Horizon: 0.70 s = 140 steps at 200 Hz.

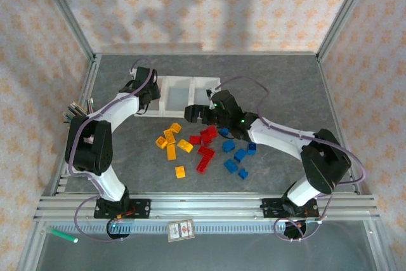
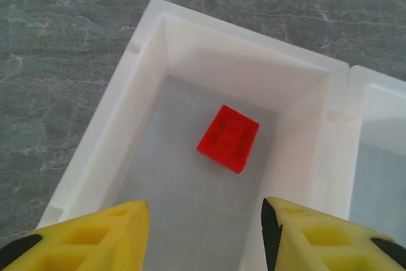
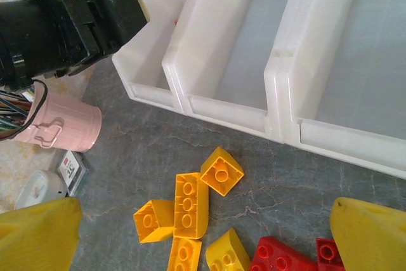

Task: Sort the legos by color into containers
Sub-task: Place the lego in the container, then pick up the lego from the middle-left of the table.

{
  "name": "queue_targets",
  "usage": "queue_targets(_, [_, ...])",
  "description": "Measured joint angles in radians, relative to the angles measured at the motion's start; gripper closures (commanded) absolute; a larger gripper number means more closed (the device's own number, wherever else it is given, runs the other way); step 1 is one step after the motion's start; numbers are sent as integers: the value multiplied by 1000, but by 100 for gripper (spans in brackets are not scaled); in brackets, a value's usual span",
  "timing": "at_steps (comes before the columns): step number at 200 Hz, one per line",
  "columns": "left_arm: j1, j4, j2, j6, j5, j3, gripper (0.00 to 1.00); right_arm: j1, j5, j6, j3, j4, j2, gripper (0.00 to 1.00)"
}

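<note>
Near edge, top view: a green marker (image 1: 63, 235) lies at 7 o'clock of the left arm's base. A small card (image 1: 181, 230) sits on the rail between the two bases.

Mid table (image 1: 285, 87): the loose legos (image 1: 184, 146) lie in three patches side by side. Yellow bricks (image 1: 170, 147) are at 9 o'clock, red bricks (image 1: 204, 150) in the centre, blue bricks (image 1: 238, 157) at 3 o'clock.

Right gripper (image 1: 195, 113): hangs at 12 o'clock of the red patch, just short of the containers (image 1: 190, 84). In the right wrist view its fingers (image 3: 38, 236) stand spread to the frame corners. Nothing is gripped; yellow and red bricks lie on the table below them.

Left gripper (image 1: 147, 96): hangs over the 9 o'clock end of the containers. In the left wrist view its fingers (image 2: 95, 236) are partly apart with nothing between them.

One red brick (image 2: 228, 138) lies studs up on the floor of that end compartment. It is clear of every wall and at 12 o'clock of the fingertips.

Far left: a pink cup (image 3: 60, 125) stands on the table at 9 o'clock of the containers, near the left arm's black wrist (image 3: 70, 23).
</note>
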Motion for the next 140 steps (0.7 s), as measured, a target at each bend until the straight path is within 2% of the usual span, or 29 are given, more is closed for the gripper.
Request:
queue_targets(43, [-33,-21,-201,-27,17,-116,44,0,-1,-10,-51,-10,-61,0])
queue_targets(107, [-214,-126,-441,-76,13,-332,40,53,3,-8,-185,-47,-134,0])
queue_targets(140, [-265,-172,-509,-108,22,-418,33,114,24,-1,-220,-42,-165,0])
